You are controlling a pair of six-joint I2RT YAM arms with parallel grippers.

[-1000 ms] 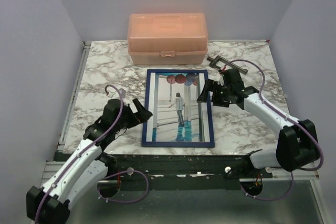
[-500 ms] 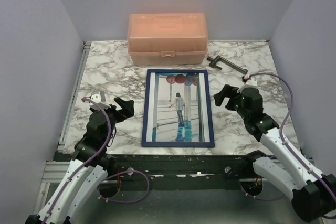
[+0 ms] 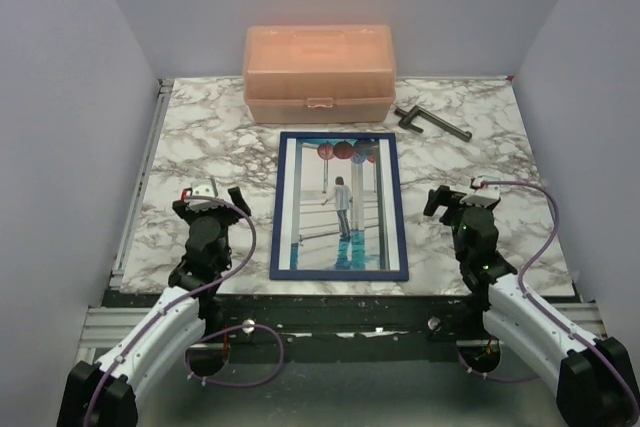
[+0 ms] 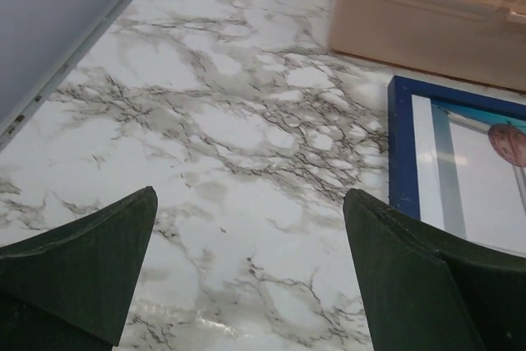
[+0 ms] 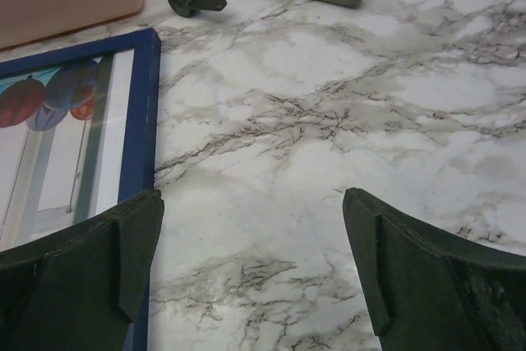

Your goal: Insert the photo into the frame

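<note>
Top view: the photo (image 3: 340,209) sits inside the frame (image 3: 275,209), navy side up, flat on the marble table (image 3: 190,137) between my arms. My left gripper (image 3: 210,201) and right gripper (image 3: 462,201) are either side of it, both spread wide, nothing in them. A peach box (image 3: 318,72) is behind the frame, with a metal tool (image 3: 432,124) to its right.

Left wrist: jaws apart over bare marble, frame corner at right.

Right wrist: same deal, frame edge at left, tool up top.
</note>
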